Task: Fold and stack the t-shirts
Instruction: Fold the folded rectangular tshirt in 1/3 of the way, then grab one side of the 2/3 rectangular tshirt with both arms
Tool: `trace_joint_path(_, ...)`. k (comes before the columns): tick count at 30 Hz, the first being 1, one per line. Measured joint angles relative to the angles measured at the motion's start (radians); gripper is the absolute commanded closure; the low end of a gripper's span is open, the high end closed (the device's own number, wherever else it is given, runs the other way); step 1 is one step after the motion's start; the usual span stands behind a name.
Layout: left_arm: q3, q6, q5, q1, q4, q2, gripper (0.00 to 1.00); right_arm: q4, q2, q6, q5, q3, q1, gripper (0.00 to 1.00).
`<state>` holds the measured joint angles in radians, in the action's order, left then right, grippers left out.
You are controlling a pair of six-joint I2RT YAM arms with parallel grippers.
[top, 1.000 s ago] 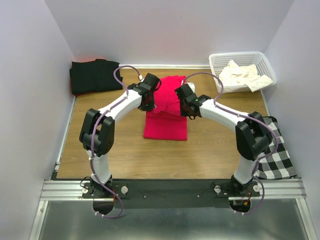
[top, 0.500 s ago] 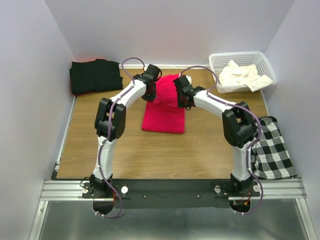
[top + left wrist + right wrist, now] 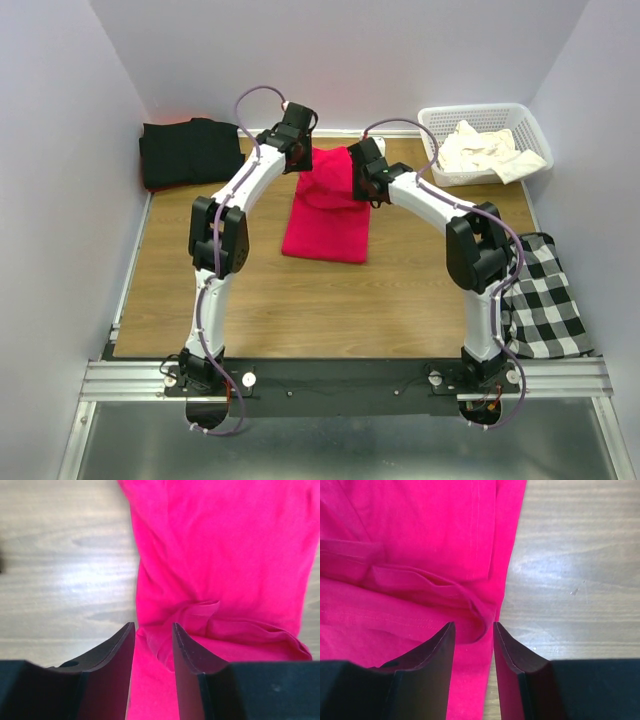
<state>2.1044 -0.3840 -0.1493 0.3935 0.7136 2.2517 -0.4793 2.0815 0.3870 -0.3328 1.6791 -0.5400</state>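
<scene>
The red t-shirt lies folded on the wooden table, its upper layer bunched at the far end. My left gripper is open over its far left edge, with red fabric below and between the fingers. My right gripper is open over the far right edge, above a rumpled fold of the shirt. Neither grips the cloth. The black t-shirt lies folded at the far left corner. The cream t-shirt is crumpled in the basket.
A white lattice basket stands at the far right. A black-and-white checked cloth hangs over the table's right edge. Walls close in on three sides. Bare wood shows in front of the red shirt.
Both grippers carried the red shirt's lifted edge toward the far side, then opened and let it drop. The shirt now lies shorter, folded over itself.
</scene>
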Motion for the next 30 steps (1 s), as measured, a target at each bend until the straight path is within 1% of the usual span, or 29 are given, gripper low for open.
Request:
trace_joint_path(5, -0.021, 0.014, -0.007, -0.005, -0.026, -0.035, 0.55, 0.005, 0.0, -0.004, 0.003, 0.008, 0.003, 0.55)
trace_joint_path(8, -0.131, 0.026, -0.002, -0.005, -0.035, -0.096, 0.56, 0.012, -0.013, -0.003, 0.025, -0.021, -0.001, 0.55)
trace_joint_path(11, -0.253, 0.042, 0.025, -0.005, -0.055, -0.154, 0.56, 0.012, -0.048, 0.005, 0.046, -0.086, -0.011, 0.55)
trace_joint_path(13, -0.349, 0.058, 0.05, -0.005, -0.061, -0.198, 0.57, 0.013, -0.087, 0.017, 0.065, -0.148, -0.032, 0.55)
trace_joint_path(19, -0.555, 0.101, 0.103, -0.005, -0.071, -0.312, 0.57, 0.014, -0.172, 0.059, 0.134, -0.267, -0.103, 0.54)
trace_joint_path(23, -0.673, 0.122, 0.121, -0.005, -0.084, -0.388, 0.56, 0.016, -0.219, 0.092, 0.171, -0.34, -0.128, 0.53)
trace_joint_path(30, -0.801, 0.13, 0.205, -0.005, -0.134, -0.426, 0.55, 0.007, -0.3, 0.13, 0.177, -0.457, -0.126, 0.49)
